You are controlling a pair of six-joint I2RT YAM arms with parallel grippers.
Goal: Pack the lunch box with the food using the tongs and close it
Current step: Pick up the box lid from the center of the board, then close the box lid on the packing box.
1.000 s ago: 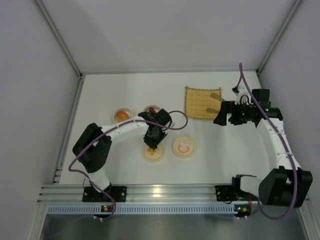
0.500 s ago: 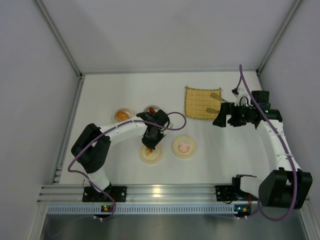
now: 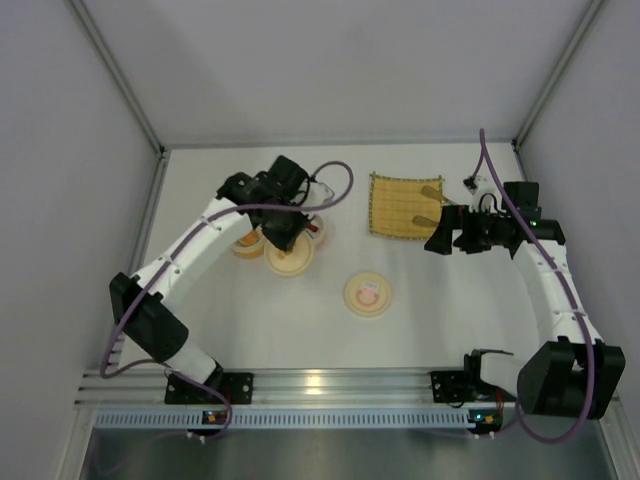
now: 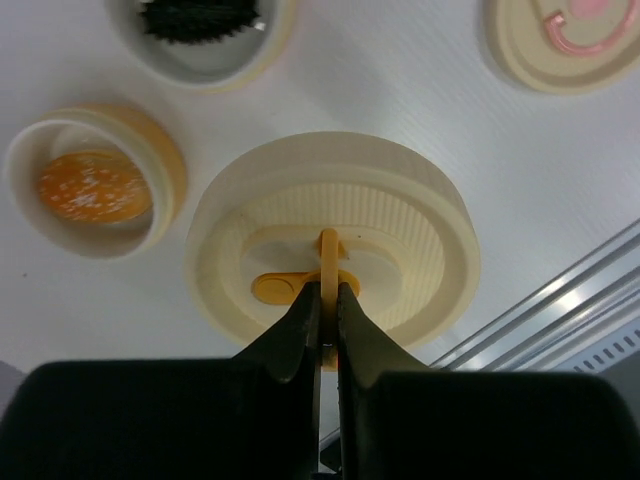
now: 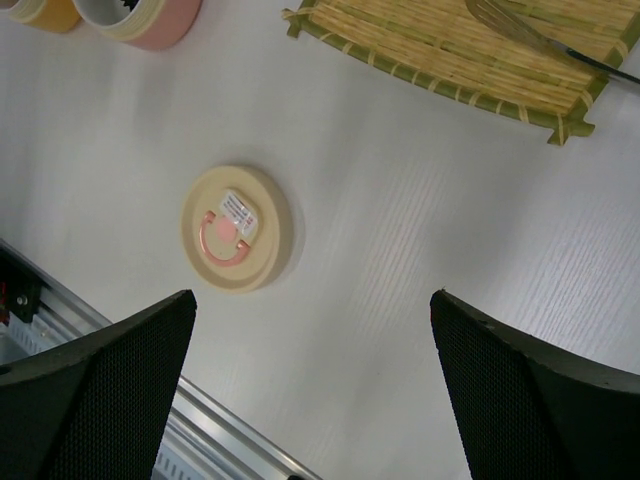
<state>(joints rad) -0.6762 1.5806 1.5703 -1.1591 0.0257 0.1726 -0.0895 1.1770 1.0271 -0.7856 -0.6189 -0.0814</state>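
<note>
Nearest the arms' bases, a flat cream lid with a pink mark (image 3: pixel 368 294) lies alone on the white table (image 3: pixel 470 320). Beyond it on the left, the left gripper (image 4: pixel 325 312) reaches down with its jaws pinched tight on the upright orange tab of a second cream lid (image 4: pixel 335 250); that lid hangs well above the table. Just beside this lid sits a cream bowl (image 4: pixel 165 150) holding the round orange bun (image 4: pixel 95 187), and past it another bowl (image 4: pixel 270 40) holding the tiny black piece (image 4: pixel 198 20). Over on the right, the right gripper (image 3: pixel 438 230) hovers with jaws spread wide, holding nothing. Just beyond it, towards the far side, the silver tongs (image 5: pixel 515 30) lie on a bamboo mat (image 5: pixel 420 40), apart from both grippers
</note>
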